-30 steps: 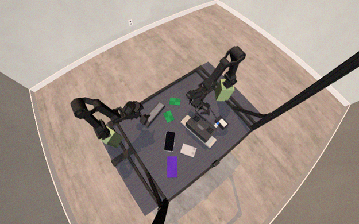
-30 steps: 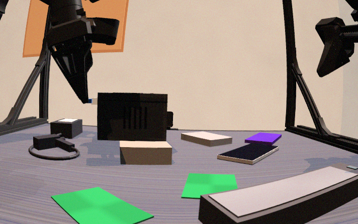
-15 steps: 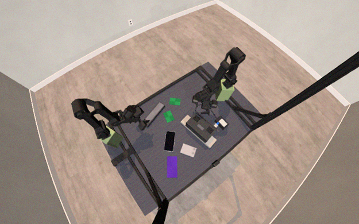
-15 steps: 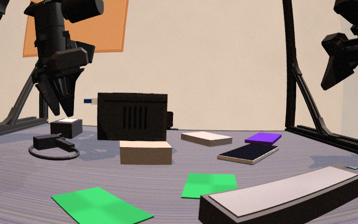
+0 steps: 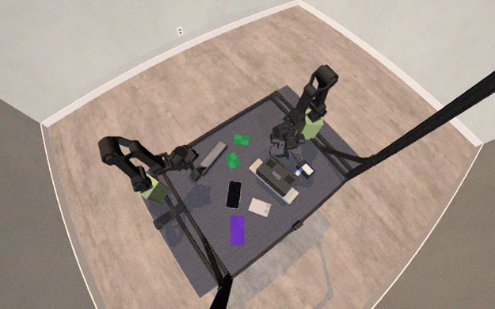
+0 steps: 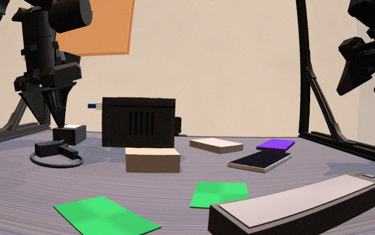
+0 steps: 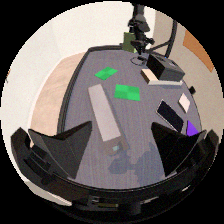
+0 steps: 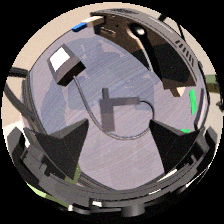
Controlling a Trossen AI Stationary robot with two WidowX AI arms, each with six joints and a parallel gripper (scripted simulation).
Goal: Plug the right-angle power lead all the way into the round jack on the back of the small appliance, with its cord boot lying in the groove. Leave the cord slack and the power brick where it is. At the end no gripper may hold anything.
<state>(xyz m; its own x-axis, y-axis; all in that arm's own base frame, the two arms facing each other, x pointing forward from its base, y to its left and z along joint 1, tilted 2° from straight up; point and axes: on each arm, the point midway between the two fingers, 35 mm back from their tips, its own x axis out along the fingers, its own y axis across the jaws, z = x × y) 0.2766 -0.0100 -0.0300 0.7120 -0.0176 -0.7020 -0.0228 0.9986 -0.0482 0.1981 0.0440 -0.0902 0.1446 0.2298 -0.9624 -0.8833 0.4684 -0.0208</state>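
The small black appliance [image 5: 276, 174] [image 6: 138, 121] stands on a long beige block. Its back with the round jack [image 8: 139, 31] faces my right wrist camera. The black right-angle plug [image 6: 55, 149] [image 8: 110, 107] lies flat on the mat inside its cord loop, apart from the appliance. The power brick [image 6: 69, 133] [image 8: 65, 62] sits beside it. My right gripper [image 6: 52, 110] [image 8: 120, 122] is open and empty, pointing down just above the plug. My left gripper [image 5: 195, 174] [image 7: 123, 125] is open and empty, in the air over the near end of a long grey bar [image 7: 105, 117].
A beige block [image 6: 152, 159] lies under the appliance. A white box [image 6: 215, 145], a black phone [image 6: 259, 160], a purple card [image 6: 275, 144] and two green cards [image 6: 218, 193] [image 6: 105, 215] lie on the mat. Black frame posts [image 6: 304, 69] stand at the edges.
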